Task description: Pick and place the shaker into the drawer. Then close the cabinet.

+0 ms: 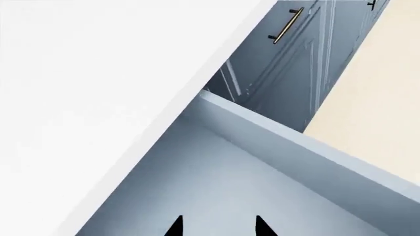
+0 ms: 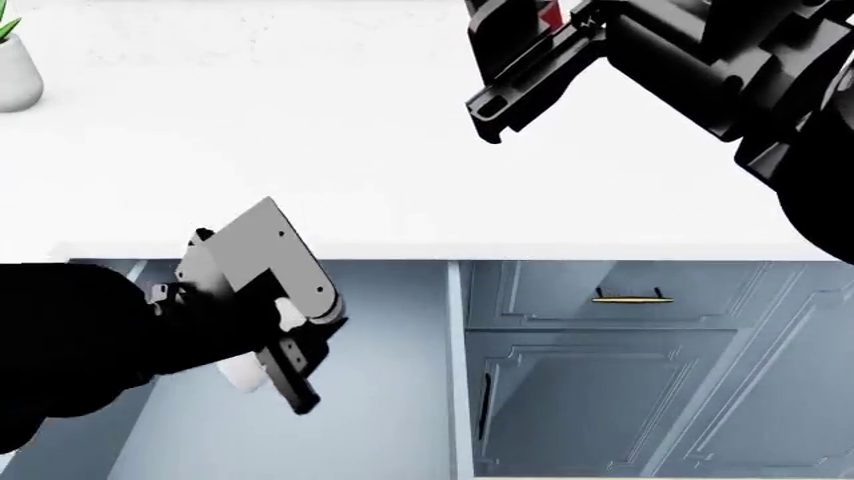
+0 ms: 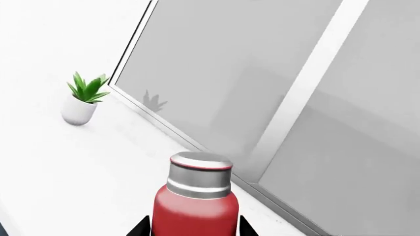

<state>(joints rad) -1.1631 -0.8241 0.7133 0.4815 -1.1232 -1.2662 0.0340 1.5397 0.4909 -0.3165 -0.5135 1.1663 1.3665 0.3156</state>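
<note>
The red shaker [image 3: 195,206] with a silver cap stands between the fingers of my right gripper [image 3: 192,228], which is shut on it. In the head view the right gripper [image 2: 514,50] is high above the white counter, and only a sliver of the red shaker [image 2: 545,12] shows. The drawer [image 2: 387,400] is pulled out under the counter at the left, with pale blue-grey floor and walls [image 1: 295,142]. My left gripper [image 2: 274,385] hangs over the drawer's inside, holding a white tube; its dark fingertips [image 1: 174,228] show above the drawer floor.
The white counter [image 2: 334,160] spans the view. A small potted plant [image 2: 11,75] stands at its far left, also in the right wrist view [image 3: 82,105]. Panelled pale blue cabinet doors with a brass bar handle [image 2: 630,297] are right of the drawer.
</note>
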